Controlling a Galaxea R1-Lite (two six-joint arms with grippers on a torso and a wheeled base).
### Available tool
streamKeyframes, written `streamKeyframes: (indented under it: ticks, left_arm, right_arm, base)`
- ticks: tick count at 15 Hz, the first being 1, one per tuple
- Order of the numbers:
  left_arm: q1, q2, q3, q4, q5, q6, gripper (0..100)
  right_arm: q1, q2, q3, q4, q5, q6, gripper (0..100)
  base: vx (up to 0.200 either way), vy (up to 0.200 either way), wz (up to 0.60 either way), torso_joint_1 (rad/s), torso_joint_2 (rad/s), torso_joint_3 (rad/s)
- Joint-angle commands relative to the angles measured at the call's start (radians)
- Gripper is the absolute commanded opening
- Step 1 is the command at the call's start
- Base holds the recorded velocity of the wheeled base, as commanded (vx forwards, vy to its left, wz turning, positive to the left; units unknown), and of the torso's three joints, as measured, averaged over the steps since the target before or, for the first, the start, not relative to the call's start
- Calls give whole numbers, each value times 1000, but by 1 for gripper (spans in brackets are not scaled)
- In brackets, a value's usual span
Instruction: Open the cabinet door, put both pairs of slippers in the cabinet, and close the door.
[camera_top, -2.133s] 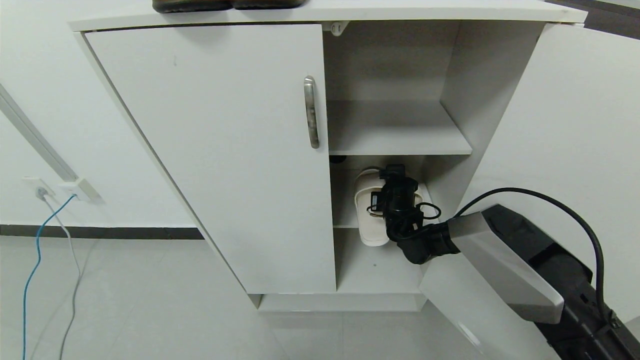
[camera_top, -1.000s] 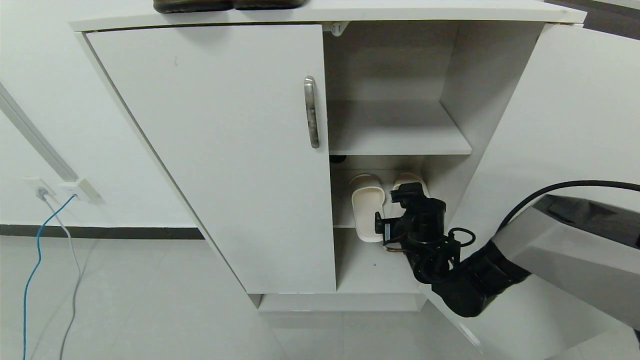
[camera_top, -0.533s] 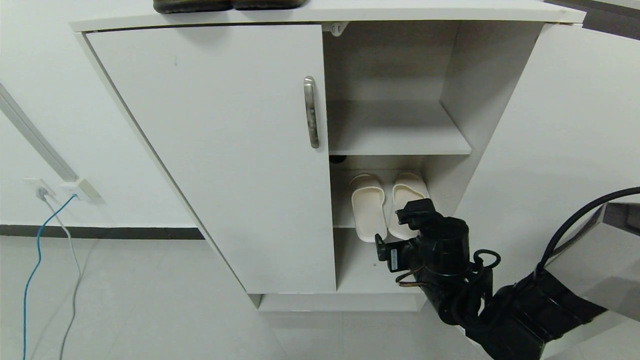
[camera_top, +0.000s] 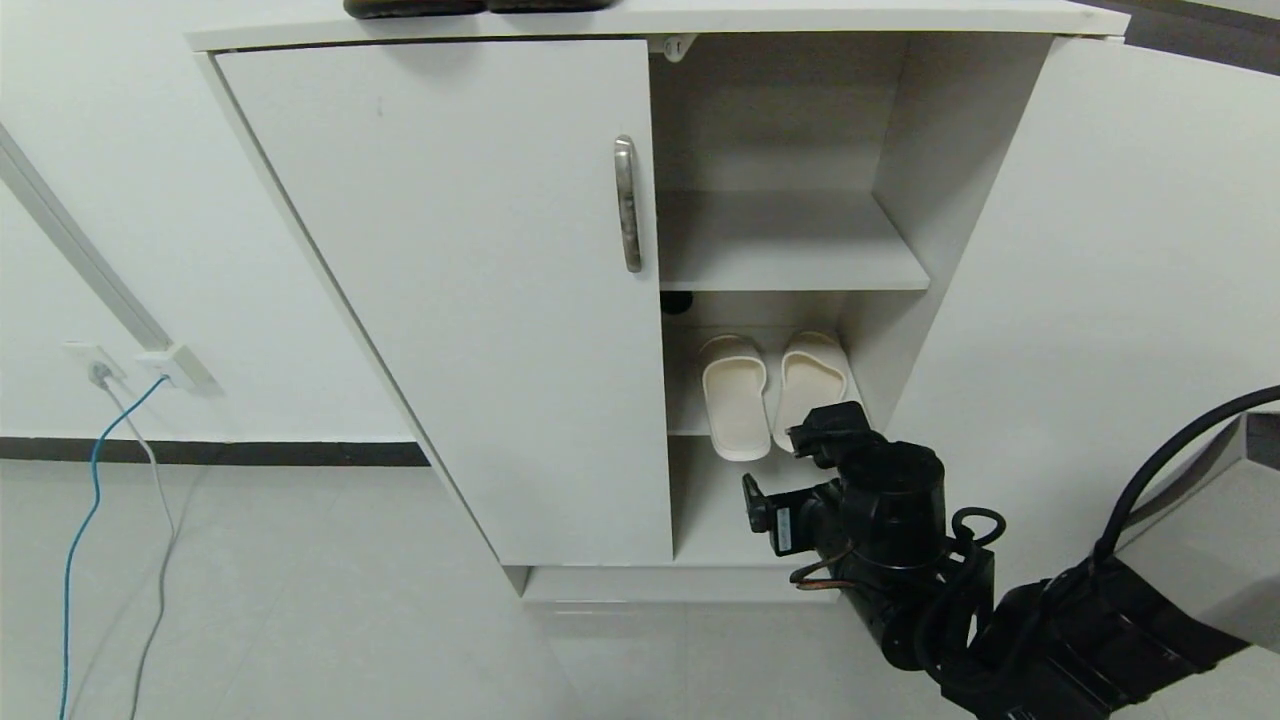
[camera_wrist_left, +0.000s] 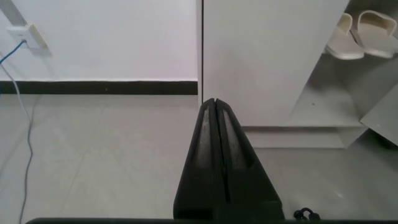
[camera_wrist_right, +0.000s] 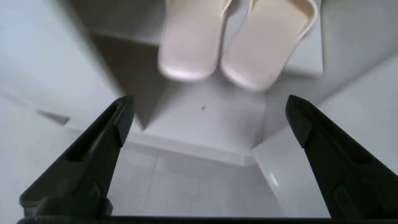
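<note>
Wall sockets (camera_top: 178, 364); blue cable (camera_top: 63, 640) beside cabinet (camera_top: 450, 300)

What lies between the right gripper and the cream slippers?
Nothing: the right wrist view shows only the bare bottom shelf between the right gripper and the cream slippers.

No legible text, label, number or sign anywhere.

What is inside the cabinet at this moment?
In the cabinet, one pair of white slippers lies side by side on the middle shelf. The closed left door covers the other half, so that part cannot be seen.
</note>
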Motion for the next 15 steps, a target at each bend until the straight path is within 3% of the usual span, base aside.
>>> streamKeyframes:
  ticks: [1, 15]
  left_arm:
    - [0, 1, 0, 0, 0, -1, 0]
    - [0, 1, 0, 0, -3, -1, 0]
  right_arm:
    - [0, 0, 3, -9, 0, -2, 100]
    - [8, -8, 24, -38, -2, -10, 100]
  base:
    - [0, 0, 0, 0, 0, 0]
    - [0, 0, 0, 0, 0, 0]
